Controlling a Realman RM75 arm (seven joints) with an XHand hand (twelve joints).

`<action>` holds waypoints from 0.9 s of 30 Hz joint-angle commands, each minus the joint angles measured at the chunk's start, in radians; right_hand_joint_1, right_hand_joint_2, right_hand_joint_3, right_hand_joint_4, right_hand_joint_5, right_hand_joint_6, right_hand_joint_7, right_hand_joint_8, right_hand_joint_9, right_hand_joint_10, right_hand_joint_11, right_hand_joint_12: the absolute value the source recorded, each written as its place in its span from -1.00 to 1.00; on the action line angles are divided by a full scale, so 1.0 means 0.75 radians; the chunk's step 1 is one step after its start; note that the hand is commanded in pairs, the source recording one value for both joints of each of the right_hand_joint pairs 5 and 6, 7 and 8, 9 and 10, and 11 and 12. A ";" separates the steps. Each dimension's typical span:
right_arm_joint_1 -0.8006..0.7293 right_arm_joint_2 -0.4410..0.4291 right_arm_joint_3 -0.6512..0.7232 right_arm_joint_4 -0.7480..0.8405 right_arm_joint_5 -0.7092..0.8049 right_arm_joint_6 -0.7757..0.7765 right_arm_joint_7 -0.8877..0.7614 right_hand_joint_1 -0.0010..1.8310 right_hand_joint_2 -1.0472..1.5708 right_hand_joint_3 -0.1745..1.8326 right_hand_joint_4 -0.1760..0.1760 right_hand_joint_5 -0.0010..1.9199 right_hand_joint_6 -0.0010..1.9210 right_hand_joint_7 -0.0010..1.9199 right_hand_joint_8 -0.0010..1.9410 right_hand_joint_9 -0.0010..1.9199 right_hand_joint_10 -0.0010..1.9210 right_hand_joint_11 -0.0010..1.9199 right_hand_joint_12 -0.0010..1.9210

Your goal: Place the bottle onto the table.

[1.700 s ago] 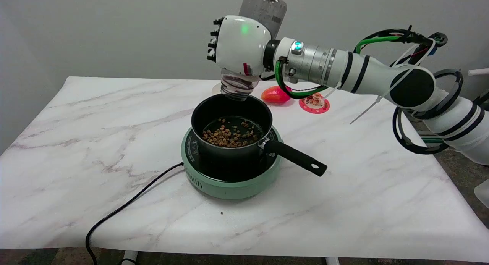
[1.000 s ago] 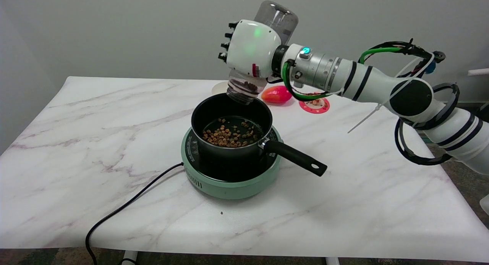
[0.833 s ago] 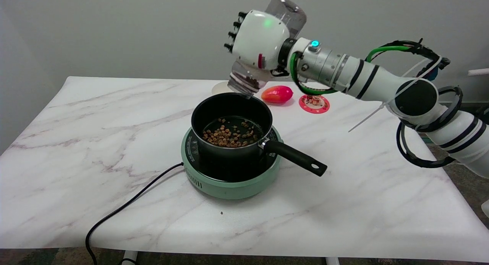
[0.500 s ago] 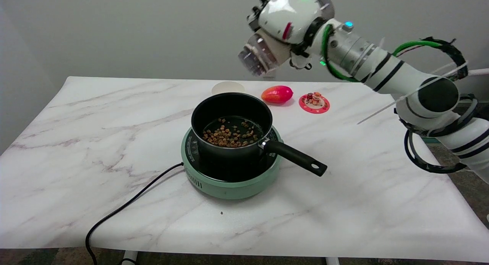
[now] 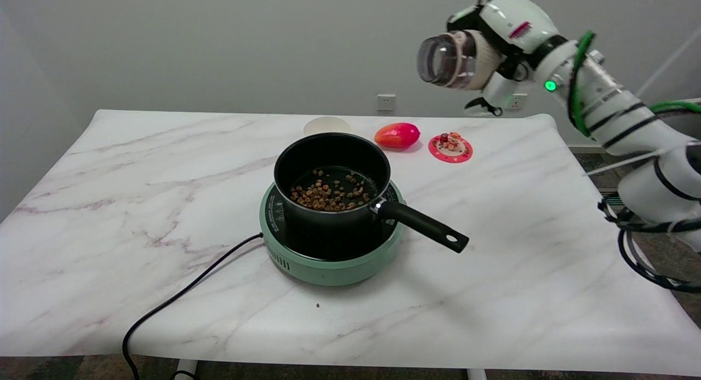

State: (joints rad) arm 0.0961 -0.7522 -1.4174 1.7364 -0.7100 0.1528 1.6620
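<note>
A plain grey wall (image 5: pixel 219 46) with a socket (image 5: pixel 385 102) backs the marble table (image 5: pixel 137 166).

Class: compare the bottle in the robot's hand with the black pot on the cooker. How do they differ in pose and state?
The bottle is clear, held in the air, lying sideways; the pot is black, upright on the green cooker. The bottle looks nearly empty; the pot holds brown bits. Both are open-mouthed.

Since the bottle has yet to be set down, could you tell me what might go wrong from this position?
1. The robot hand holds the bottle high and lying sideways, mouth open toward the pot side; anything left inside could spill.
2. Landing while tilted, it would likely roll on the table rather than stand.
3. The mango and the small red dish lie roughly below it; a descent here could knock them.
</note>
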 commanded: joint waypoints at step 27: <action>-0.192 -0.163 -0.048 -1.425 1.551 1.174 0.037 0.71 0.62 -0.25 0.00 1.00 1.00 1.00 0.98 0.80 0.80 0.31 0.31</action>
State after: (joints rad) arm -0.1543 -0.8617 -1.2759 1.0302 0.1825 0.7708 1.6396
